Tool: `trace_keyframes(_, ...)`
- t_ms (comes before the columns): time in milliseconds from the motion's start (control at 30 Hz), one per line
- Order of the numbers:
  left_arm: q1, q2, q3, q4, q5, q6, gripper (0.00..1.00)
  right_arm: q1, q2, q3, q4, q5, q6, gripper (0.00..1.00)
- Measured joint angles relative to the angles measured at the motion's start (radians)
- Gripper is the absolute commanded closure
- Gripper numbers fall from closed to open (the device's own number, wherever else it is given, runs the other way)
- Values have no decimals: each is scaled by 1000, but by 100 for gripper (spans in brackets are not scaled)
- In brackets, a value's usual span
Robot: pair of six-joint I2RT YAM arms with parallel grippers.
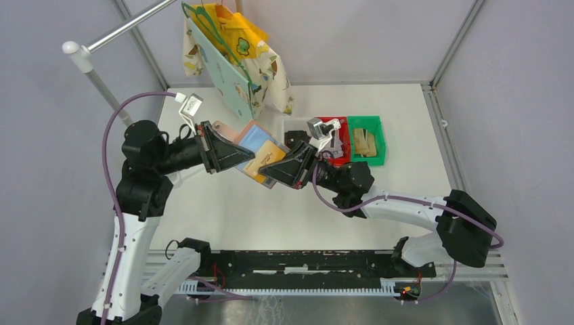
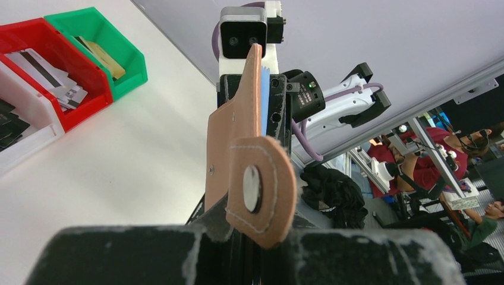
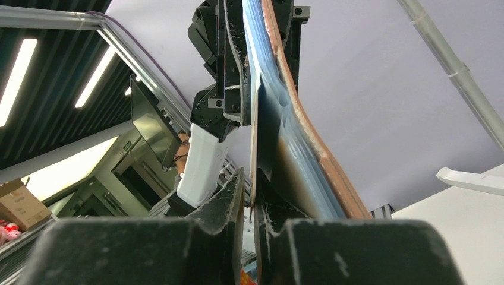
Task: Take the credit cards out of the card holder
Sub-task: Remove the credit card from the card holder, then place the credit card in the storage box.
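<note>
**Operator:** Where is the holder?

**Inspector:** Off the counter (image 1: 223, 217). Your holder (image 1: 256, 137) is up in the air between your two arms, left of the bins. It is opened out. In the top view the light blue pockets face up and the pink outside is underneath. Its snap flap (image 2: 261, 190) hangs toward your left wrist camera.

**Operator:** State of the left claw?

**Inspector:** Your left claw (image 1: 238, 153) is closed down on the holder's left end. The left wrist view shows the pink leather pinched tight between both fingers, with no gap visible.

**Operator:** And the right?

**Inspector:** Your right claw (image 1: 269, 172) meets the holder from the opposite side. Its jaws stand at a narrow slit. In the right wrist view a thin edge runs straight down into that slit. From above, the tips sit over a gold card (image 1: 269, 157) at the holder's right end. I record that claw as closing on that card. How much of the card sits inside the pocket I cannot tell.

**Operator:** What else did you note?

**Inspector:** Three bins stand side by side on the counter, to the right of the holder.
- The clear bin (image 2: 35, 133) holds black cards (image 2: 7, 122).
- The red bin (image 2: 89, 101) holds grey cards (image 2: 50, 71).
- The green bin (image 2: 128, 74) holds tan cards (image 2: 104, 56).

Patterned cloth (image 1: 264, 61) hangs from a rail (image 1: 128, 24) over the far edge.
</note>
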Motion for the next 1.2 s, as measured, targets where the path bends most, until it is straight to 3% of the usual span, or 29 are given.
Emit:
trace_keyframes(133, 0, 0, 10, -14, -4, 19, 98, 0, 1, 0, 0, 2, 4, 100)
trace_keyframes(300, 0, 3, 39, -34, -11, 39, 98, -12, -30, -49, -3, -1, 7, 100)
trace_keyframes(433, 0, 13, 71, -41, -15, 65, 98, -68, -135, -128, -104, -40, -20, 100)
trace_keyframes(633, 0, 17, 84, -44, -10, 100, 98, -193, -391, -141, -513, -102, -211, 100)
trace_keyframes(767, 0, 24, 85, -54, 10, 124, 98, -270, -463, -26, -885, -110, -413, 100)
trace_keyframes(933, 0, 37, 92, -69, 16, 152, 98, -379, -434, 109, -1245, -83, -630, 100)
trace_keyframes(1200, 0, 38, 115, -114, 16, 206, 98, -586, -216, 221, -1581, 23, -842, 100)
